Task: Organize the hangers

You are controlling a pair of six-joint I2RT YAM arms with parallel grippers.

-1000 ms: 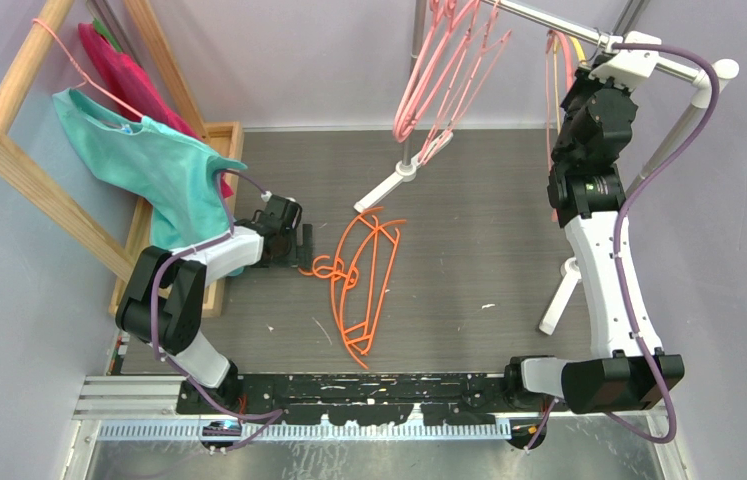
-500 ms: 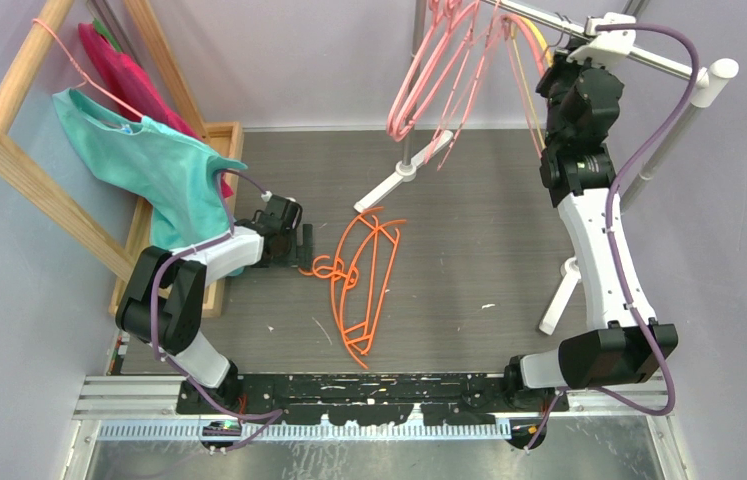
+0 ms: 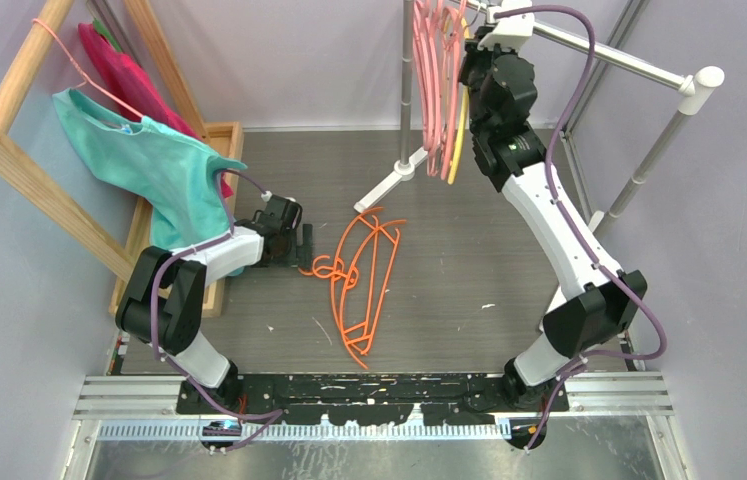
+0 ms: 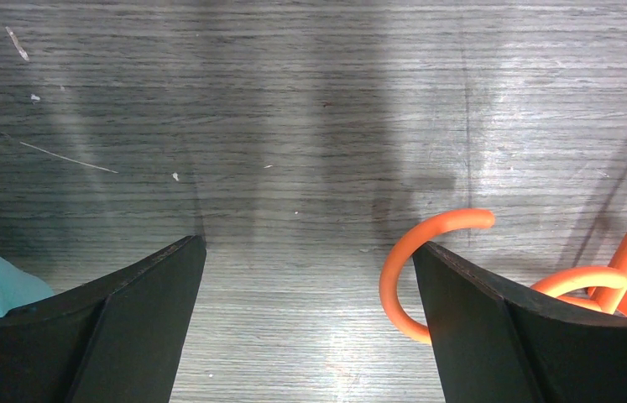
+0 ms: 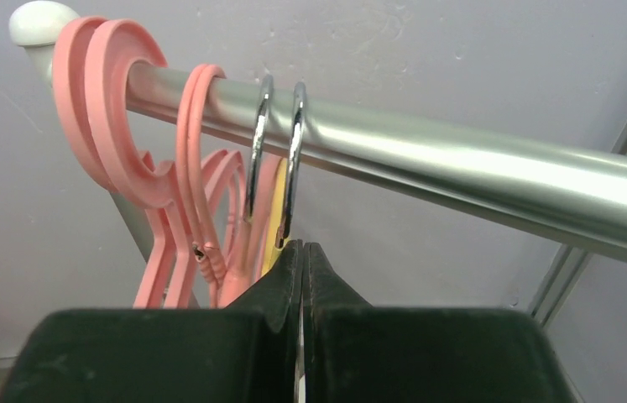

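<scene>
Several orange hangers (image 3: 364, 280) lie tangled on the table. My left gripper (image 3: 301, 246) rests open on the table beside them. In the left wrist view one orange hook (image 4: 402, 269) curls just inside the right finger (image 4: 494, 336) of that gripper (image 4: 310, 252). Pink hangers (image 3: 434, 80) and a yellow hanger (image 3: 459, 130) hang bunched at the left end of the metal rail (image 3: 599, 55). My right gripper (image 5: 301, 248) is shut just under the rail (image 5: 461, 159), its tips against a metal hook (image 5: 293, 168), next to the pink hooks (image 5: 125, 126).
A wooden frame (image 3: 9, 130) leans at the left, carrying a pink hanger draped with teal cloth (image 3: 149, 160) and red cloth (image 3: 114, 60). The rail's white foot (image 3: 389, 185) and right upright (image 3: 649, 160) stand on the table.
My right arm has swept left along the rail, and the pink and yellow hangers have slid with it into a bunch at the left end. The left arm has not moved.
</scene>
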